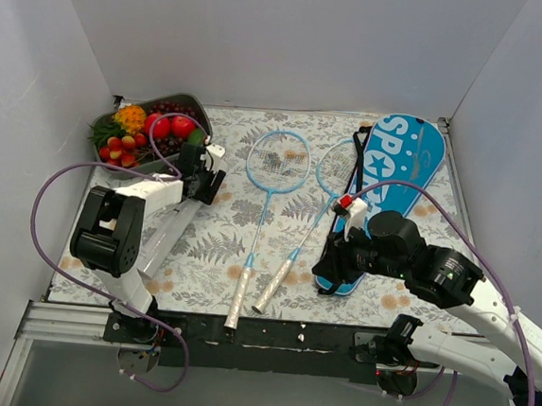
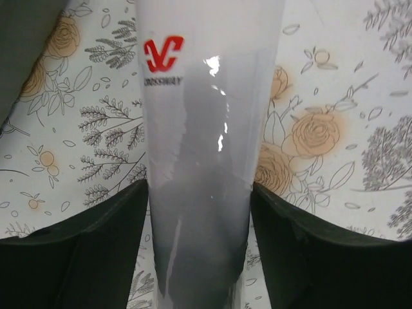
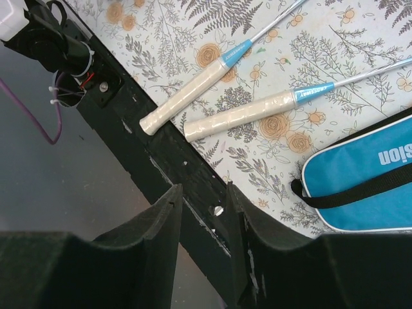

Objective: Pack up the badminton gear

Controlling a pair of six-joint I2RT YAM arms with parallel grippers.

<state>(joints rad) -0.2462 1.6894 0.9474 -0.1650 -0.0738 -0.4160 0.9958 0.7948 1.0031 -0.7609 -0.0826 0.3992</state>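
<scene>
"White tube [image 2: 203, 161] first; where is it lying, and which gripper is holding it?"

"Your left gripper [image 2: 199, 190] is pinching it. Both fingers [image 2: 116, 244] are pressing on its sides, and its long axis is running straight out between them, over the flowered table [image 1: 209, 255]. From above, it is lying along the left arm, near the fruit tray [image 1: 180, 102]."

"And what are the jaws of the right gripper [image 3: 201, 193] doing?"

"They are standing a little apart and pinching nothing; that gripper is hanging high over the table. The blue bag [image 1: 397, 176] is lying just beside it, with the narrow end pointing to the near edge and the wide end pointing to the far wall."

"So which arm are you sending to the bag?"

"I am judging that your right arm is nearer. The two rackets [image 1: 277, 161] are lying between the tube and the bag, with their handles [image 3: 193, 96] toward the near edge and leaning left. The tube is therefore well apart from the bag and, I think, is needing to cross over them. Whether the bag is open, I cannot tell."
</scene>
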